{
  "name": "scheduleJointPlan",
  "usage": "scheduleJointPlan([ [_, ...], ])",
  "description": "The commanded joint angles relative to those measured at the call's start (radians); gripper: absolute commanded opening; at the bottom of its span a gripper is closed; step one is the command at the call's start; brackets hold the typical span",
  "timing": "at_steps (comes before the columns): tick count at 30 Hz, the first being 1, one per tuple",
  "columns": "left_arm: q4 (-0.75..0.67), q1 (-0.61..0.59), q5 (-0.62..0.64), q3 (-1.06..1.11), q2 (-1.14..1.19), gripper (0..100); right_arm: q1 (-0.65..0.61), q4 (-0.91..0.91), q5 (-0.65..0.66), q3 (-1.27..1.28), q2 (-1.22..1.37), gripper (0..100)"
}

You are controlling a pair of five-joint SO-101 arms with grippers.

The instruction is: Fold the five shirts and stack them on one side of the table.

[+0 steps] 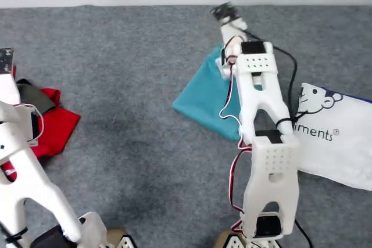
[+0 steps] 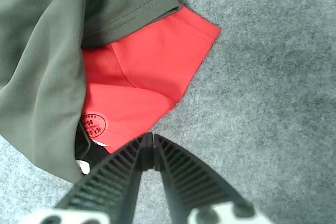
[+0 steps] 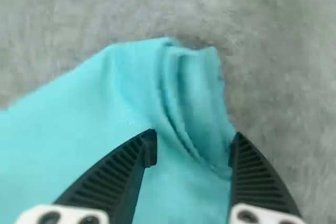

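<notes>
Over teal shirt (image 3: 94,129), right jaws spread; left jaws together by red shirt (image 2: 152,66) label (image 2: 94,125)

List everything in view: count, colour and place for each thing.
table: one, grey felt-like cover, under everything
teal shirt: one, teal, right of centre, one edge bunched into a ridge
red shirt: one, red, left edge
grey-green shirt: one, dark grey-green, lying on the red shirt
black cloth: one patch, black, under the grey-green shirt's edge
white shirt: one, white with print, right edge
left gripper: one, black fingers, shut, at the red shirt's edge
right gripper: one, black fingers, open, astride the teal ridge
</notes>
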Motion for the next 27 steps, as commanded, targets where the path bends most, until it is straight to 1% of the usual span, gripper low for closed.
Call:
scheduleJointPlan([
  [1,-0.021,-0.002,-0.051,-0.005,-0.031,0,0.002,0.062,-0.253,-0.012,-0.133,24.0],
  [5,-0.021,-0.003,-0.114,-0.007,-0.031,0,-0.021,0.182,-0.459,-0.012,-0.179,24.0],
  [12,-0.021,-0.003,-0.117,-0.007,-0.031,0,-0.079,0.389,-0.667,-0.012,-0.214,24.2],
  [13,-0.021,-0.003,-0.117,-0.007,-0.031,0,-0.081,0.410,-0.692,-0.012,-0.206,25.2],
  [15,-0.017,-0.003,-0.117,-0.007,-0.031,0,-0.079,0.437,-0.729,-0.012,-0.179,31.4],
  [18,-0.018,-0.003,-0.117,-0.004,-0.031,0,-0.077,0.437,-0.801,-0.012,-0.130,40.2],
  [22,-0.017,-0.003,-0.117,-0.004,-0.031,0,-0.076,0.390,-0.842,-0.012,-0.076,40.8],
  [27,-0.015,-0.006,-0.117,-0.004,-0.034,0,-0.054,0.312,-0.861,-0.012,0.018,40.8],
])
